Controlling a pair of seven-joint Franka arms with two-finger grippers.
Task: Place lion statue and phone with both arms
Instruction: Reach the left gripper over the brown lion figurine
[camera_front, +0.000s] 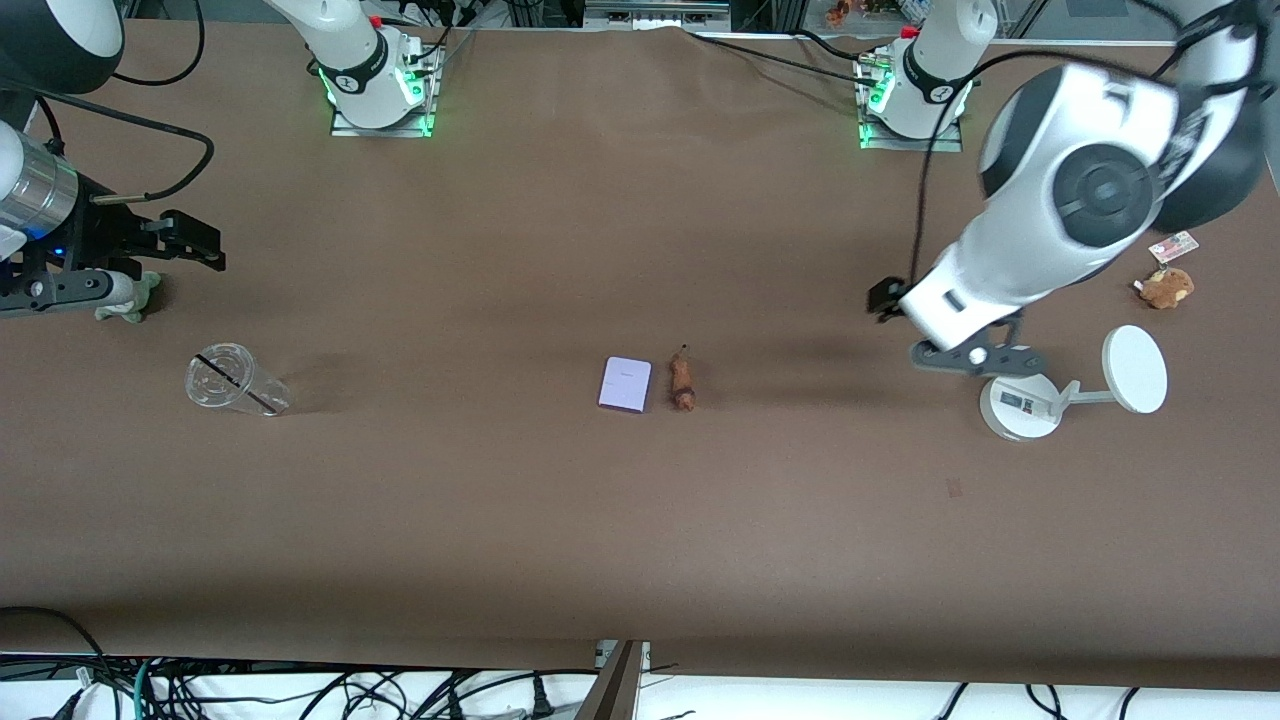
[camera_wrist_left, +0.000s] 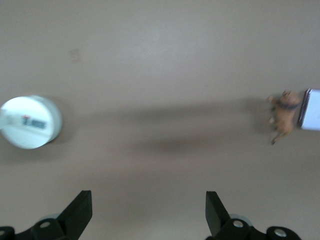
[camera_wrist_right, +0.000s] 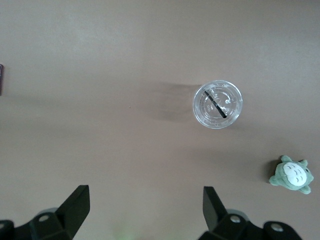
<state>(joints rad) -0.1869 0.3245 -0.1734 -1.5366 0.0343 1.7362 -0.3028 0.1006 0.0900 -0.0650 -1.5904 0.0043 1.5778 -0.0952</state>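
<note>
The phone, a flat lavender slab, lies at the middle of the table. The lion statue, a small reddish-brown figurine, lies right beside it toward the left arm's end. Both also show in the left wrist view, the lion statue and an edge of the phone. My left gripper is open and empty, up in the air beside the white stand. My right gripper is open and empty, up over bare table near the green plush.
A clear plastic cup lies toward the right arm's end, with a green plush near it. A white round-based stand with a disc, a brown plush and a card are at the left arm's end.
</note>
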